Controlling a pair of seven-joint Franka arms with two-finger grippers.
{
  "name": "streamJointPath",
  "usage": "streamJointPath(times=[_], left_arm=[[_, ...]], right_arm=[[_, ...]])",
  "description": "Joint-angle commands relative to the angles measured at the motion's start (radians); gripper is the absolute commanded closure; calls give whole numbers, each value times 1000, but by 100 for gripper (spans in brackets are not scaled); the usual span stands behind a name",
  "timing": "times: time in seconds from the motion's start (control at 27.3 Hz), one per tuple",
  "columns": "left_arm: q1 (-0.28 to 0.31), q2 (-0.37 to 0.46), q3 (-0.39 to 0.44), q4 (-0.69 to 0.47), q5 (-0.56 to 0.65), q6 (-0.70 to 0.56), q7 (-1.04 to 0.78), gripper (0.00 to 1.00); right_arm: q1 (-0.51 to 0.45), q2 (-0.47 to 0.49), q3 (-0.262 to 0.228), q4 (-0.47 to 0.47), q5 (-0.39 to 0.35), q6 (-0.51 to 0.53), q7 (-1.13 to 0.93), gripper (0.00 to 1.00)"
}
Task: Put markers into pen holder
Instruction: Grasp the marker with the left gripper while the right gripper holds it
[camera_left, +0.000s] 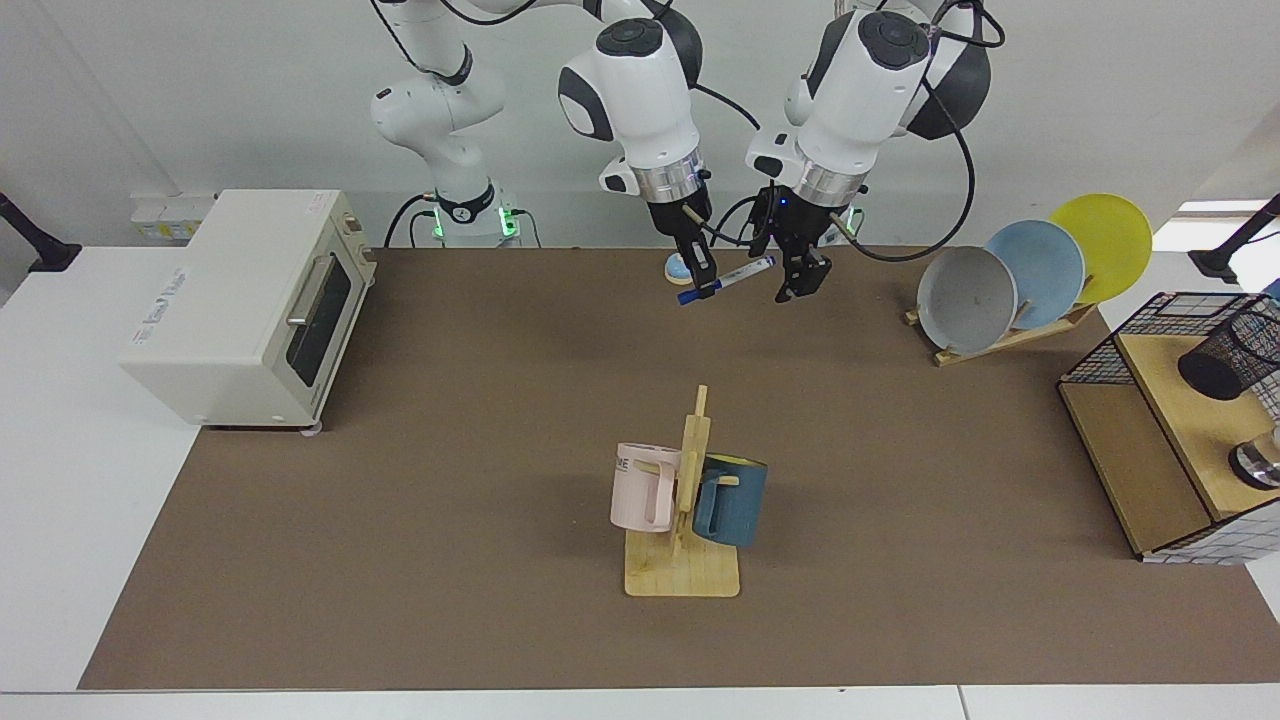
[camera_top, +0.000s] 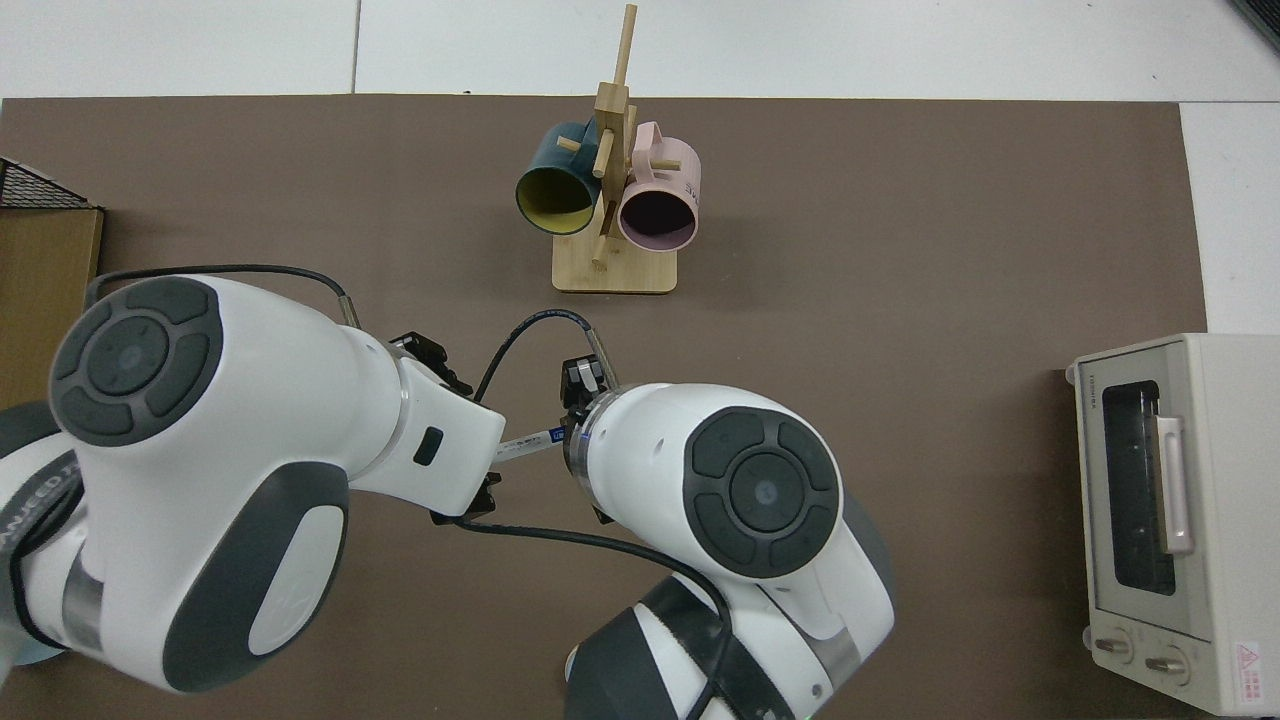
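Above mat's far edge, right gripper (camera_left: 704, 283) clamps marker (camera_left: 735, 278), print unreadable; left gripper (camera_left: 797, 281) agape, empty.

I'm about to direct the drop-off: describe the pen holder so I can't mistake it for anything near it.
Start at the wooden shelf unit at the facing view's right edge, past the plate rack. The pen holder stands on its top board, beside the black wire-grid basket. It is the black mesh cup with a dark round mouth, unlike the shiny steel container nearer the camera.

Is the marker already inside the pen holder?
No. The right gripper holds the marker above the table, far from the pen holder.
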Motion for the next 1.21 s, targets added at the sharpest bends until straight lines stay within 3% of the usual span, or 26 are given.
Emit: streamJointPath(times=[0.0, 0.07, 0.18, 0.29, 0.48, 0.55, 0.8, 0.84, 0.88, 1.02, 1.06, 1.17], left_arm=[[-26, -39, 12, -47, -21, 29, -10, 14], [-35, -39, 12, -47, -23, 30, -15, 17], [-41, -39, 12, -47, -23, 32, -30, 32], [-41, -39, 12, -47, -23, 35, -32, 54], [-41, -39, 12, -47, -23, 30, -33, 82], [-41, -41, 12, -47, -23, 26, -35, 100], [-38, -39, 14, -47, -21, 27, -47, 100], [-38, -39, 14, -47, -21, 26, -47, 100], [-36, -39, 14, -47, -21, 24, -47, 100], [-30, -39, 14, -47, -21, 21, -47, 100], [-30, -39, 15, -47, -20, 19, -47, 100], [-26, -39, 23, -47, -11, 18, -47, 100]], right_arm=[[-10, 10, 5, 15, -9, 13, 25, 100], [-10, 10, 5, 15, -9, 13, 24, 100], [-10, 10, 5, 15, -9, 17, 22, 100], [-11, 10, 5, 15, -9, 19, 19, 100], [-13, 12, 5, 14, -8, 25, 19, 100], [-13, 12, 5, 14, -8, 25, 18, 100], [-36, 16, 5, 12, -3, 33, -5, 100], [-37, 18, 5, 12, -2, 33, -10, 96], [-39, 19, 5, 12, -2, 33, -10, 86], [-51, 18, 5, 8, -2, 33, -11, 26], [-53, 18, 5, 6, -2, 31, -11, 4], [-72, 16, 5, 5, -6, 30, -42, 0]])
